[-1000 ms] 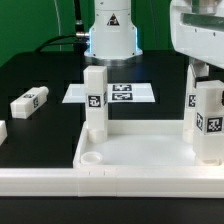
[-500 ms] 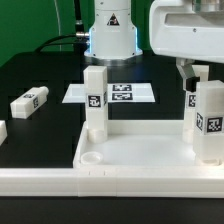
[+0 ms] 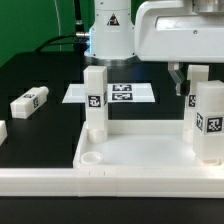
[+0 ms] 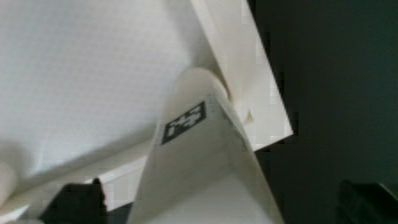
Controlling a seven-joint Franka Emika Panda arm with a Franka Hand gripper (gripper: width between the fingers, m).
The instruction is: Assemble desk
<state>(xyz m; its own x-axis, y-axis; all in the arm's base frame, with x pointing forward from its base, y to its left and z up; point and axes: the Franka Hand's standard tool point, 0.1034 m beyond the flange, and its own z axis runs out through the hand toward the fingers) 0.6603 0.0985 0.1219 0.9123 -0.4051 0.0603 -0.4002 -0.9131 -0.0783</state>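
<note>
The white desk tabletop [image 3: 140, 155] lies at the front with its rim up. Three white legs stand upright in its corner sockets: one on the exterior view's far left [image 3: 95, 100], one on the far right, one on the near right. My gripper [image 3: 190, 80] is around the top of the near right leg, open and holding nothing. In the wrist view my gripper [image 4: 222, 205] is spread wide, with the tagged leg [image 4: 192, 125] rising between the dark fingertips [image 4: 80, 200], clear of both. The tabletop floor [image 4: 71, 80] lies behind it.
A loose white leg [image 3: 30, 102] lies on the black table at the left, and another shows at the left edge [image 3: 2, 130]. The marker board [image 3: 120, 93] lies behind the tabletop. The robot base [image 3: 110, 35] stands at the back. An empty socket [image 3: 90, 157] is at the near left corner.
My gripper has turned in place around the top of the near right leg. The leg stays upright in its socket; nothing else has moved.
</note>
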